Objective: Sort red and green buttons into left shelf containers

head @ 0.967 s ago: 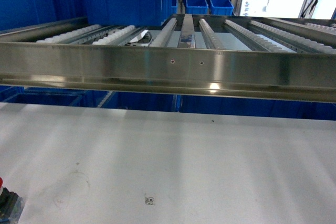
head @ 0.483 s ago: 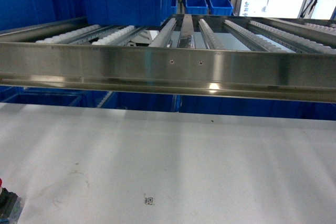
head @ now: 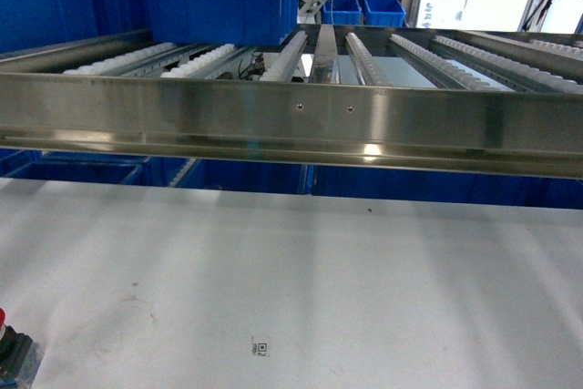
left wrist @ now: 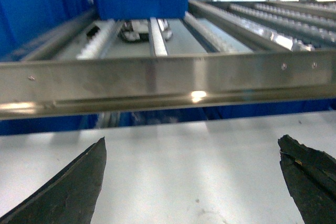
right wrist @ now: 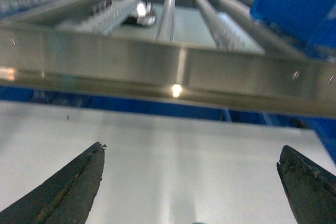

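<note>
My left hand [left wrist: 191, 182] hangs wide open over the white desk [head: 346, 280], its two dark fingers [left wrist: 68, 192] spread far apart with nothing between them. My right hand [right wrist: 191, 184] is spread the same way above the desk and is also empty. Ahead of both runs the steel front rail [head: 291, 120] of the roller shelf, with its tracks sloping away behind it. On the left part of that shelf sits a large blue tub [head: 214, 2], with another blue tub [head: 41, 6] just beside it. The red-capped button [head: 7, 348] stands on the desk at the bottom left corner of the head view, well apart from both hands; it is cut off by the edge, so I can make out little more than its dark body.
</note>
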### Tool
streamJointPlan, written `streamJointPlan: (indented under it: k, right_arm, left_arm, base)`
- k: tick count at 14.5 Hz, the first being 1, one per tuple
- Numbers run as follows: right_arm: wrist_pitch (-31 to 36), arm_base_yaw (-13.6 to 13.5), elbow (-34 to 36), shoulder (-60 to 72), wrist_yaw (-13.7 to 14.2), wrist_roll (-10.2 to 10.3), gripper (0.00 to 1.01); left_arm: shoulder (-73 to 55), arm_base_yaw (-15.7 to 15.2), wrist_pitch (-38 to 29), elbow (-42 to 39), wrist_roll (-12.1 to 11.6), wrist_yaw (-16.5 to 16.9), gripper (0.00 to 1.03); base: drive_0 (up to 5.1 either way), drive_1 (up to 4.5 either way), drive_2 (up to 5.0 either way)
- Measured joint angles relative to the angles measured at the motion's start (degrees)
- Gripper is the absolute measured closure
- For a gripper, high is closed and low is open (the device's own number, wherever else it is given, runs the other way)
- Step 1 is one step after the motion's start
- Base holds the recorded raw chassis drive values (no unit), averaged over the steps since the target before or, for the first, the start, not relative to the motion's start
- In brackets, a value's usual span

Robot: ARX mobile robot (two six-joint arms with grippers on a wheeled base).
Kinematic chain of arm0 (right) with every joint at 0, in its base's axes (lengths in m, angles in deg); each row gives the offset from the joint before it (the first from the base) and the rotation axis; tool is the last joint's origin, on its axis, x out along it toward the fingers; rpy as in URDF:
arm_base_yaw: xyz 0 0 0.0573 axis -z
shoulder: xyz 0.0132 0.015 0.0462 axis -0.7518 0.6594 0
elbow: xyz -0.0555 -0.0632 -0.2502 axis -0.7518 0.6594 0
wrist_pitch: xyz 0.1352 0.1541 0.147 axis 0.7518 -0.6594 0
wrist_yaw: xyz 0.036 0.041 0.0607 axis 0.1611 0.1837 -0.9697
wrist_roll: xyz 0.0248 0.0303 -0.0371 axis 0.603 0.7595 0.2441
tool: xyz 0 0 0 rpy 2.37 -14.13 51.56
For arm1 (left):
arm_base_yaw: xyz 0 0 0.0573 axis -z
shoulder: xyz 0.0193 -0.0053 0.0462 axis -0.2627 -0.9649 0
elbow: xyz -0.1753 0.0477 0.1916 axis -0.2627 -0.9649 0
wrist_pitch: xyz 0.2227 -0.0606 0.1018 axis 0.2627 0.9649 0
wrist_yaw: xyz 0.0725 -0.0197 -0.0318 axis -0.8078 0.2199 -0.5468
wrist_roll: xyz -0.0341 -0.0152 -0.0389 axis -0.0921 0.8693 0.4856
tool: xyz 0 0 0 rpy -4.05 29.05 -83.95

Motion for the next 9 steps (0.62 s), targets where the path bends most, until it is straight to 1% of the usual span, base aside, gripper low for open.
streamJointPlan:
  k: [1,2,4,6,7,9]
  right_arm:
    - [0.85,1.33,-1.49,7.04,-0.33,-0.17,0.03]
    - [-0.09,2.51,-3.08,12.41,-1.49,-0.9,0.03]
    - [-2.08,4.52,-6.49,19.91,-3.96,-2.64,0.03]
    - [-5.07,6.36,-8.74,23.19,-6.12,-3.15,0.03]
    - [-5.35,7.52,-9.55,25.51,-6.51,-3.82,0.03]
    - [-6.62,9.14,-10.84,29.51,-8.28,-4.35,0.03]
  left_arm:
    - [-5.95,1.62,1.75,2.82,-0.81,-0.42,0.05]
    - [-10.49,2.93,1.88,4.9,-1.38,-1.49,0.05]
    - [-14.03,4.72,1.36,6.97,-1.44,-3.32,0.05]
    - [-14.08,5.25,1.38,7.15,-1.44,-3.93,0.05]
    - [-14.08,5.25,1.38,7.15,-1.44,-3.91,0.05]
    - [-14.08,5.25,1.38,7.15,-1.44,-3.93,0.05]
  base:
    - [0.0,0.0,0.0]
    - [0.0,0.0,0.0]
    - [0.0,0.0,0.0]
    - [0.0,0.0,0.0]
    - [0.0,0.0,0.0]
    - [0.0,0.0,0.0]
